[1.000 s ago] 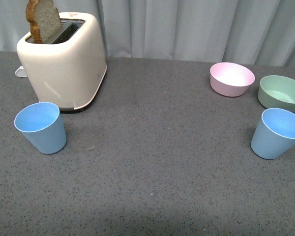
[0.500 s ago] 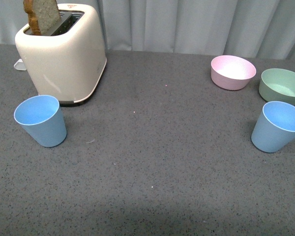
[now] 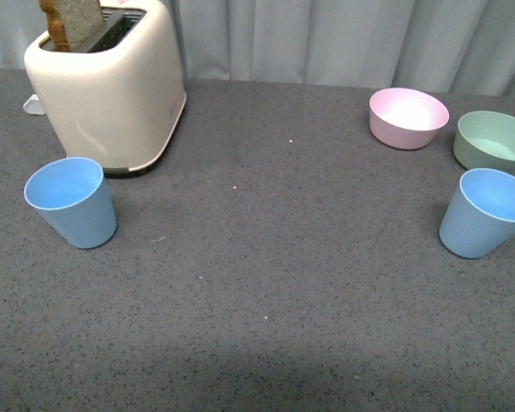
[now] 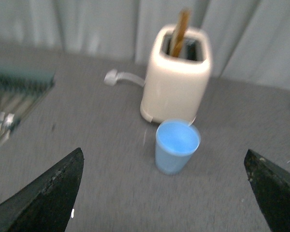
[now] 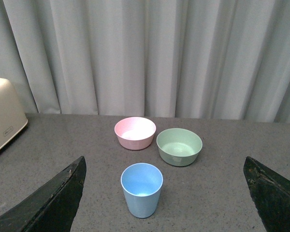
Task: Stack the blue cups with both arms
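Two light blue cups stand upright and empty on the grey table. One cup (image 3: 71, 202) is at the left, in front of the toaster; the left wrist view shows it (image 4: 177, 146) ahead of my open left gripper (image 4: 166, 193), well apart from the fingertips (image 4: 53, 191). The other cup (image 3: 487, 212) is at the right edge, near the bowls; the right wrist view shows it (image 5: 141, 189) ahead of my open right gripper (image 5: 164, 195), between and beyond the fingertips (image 5: 268, 193). Neither arm shows in the front view.
A cream toaster (image 3: 107, 86) with a bread slice (image 3: 71, 17) stands at the back left. A pink bowl (image 3: 408, 118) and a green bowl (image 3: 495, 142) sit at the back right. Grey curtains hang behind the table. A rack (image 4: 12, 104) shows in the left wrist view.
The front view has shifted: the toaster, cups and bowls all sit slightly higher in the picture than before. The things have not moved relative to each other.
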`<state>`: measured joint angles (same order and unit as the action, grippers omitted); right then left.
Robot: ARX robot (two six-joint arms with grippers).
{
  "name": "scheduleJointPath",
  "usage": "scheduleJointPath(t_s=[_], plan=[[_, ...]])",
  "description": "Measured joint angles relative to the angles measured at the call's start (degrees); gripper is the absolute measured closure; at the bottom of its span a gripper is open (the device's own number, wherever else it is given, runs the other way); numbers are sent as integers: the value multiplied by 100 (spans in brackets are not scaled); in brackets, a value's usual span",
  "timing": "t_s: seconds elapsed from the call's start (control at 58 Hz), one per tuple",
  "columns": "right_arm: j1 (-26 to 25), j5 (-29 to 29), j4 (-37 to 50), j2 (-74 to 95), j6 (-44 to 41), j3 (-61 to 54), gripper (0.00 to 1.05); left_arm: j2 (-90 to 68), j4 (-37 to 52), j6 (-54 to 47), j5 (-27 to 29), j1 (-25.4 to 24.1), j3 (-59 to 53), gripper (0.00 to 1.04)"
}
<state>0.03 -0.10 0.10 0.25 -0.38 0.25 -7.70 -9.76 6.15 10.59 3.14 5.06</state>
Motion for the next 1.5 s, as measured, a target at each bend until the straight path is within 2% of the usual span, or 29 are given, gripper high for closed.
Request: scheduleJointPath(t_s=[0.086,0.207,0.328,0.448,0.707,0.897,1.121,1.414,1.5], plan=[[0,-9,0,-2,0,0,10,-922,160,356,-299,-142,184,7],[0,-4,0,-2,0,0,10,-2516,1093,627,-927,-448,654,7],[0,0,0,-2,0,0,10,-4245,1858,728,-1456,-446,1318,7],[0,-2,0,-2,0,0,10,-5875,1899,634,-1628,-337,2026,7],[0,-2,0,-2,0,0,10,-8148,1377,623,-1808,-173,3528,7],[0,0,0,-2,0,0,10,-8937,1178,710,-1606,-157,3976,7],[0,0,0,-2,0,0,10,-9573,953,833,-1425,-387,4398,7],[0,-2,0,-2,0,0,10,-10096,785,944,-1469,-520,4889,7],[0,-2,0,-2,0,0,10,-10209,664,944,-1366,-522,5001,22]])
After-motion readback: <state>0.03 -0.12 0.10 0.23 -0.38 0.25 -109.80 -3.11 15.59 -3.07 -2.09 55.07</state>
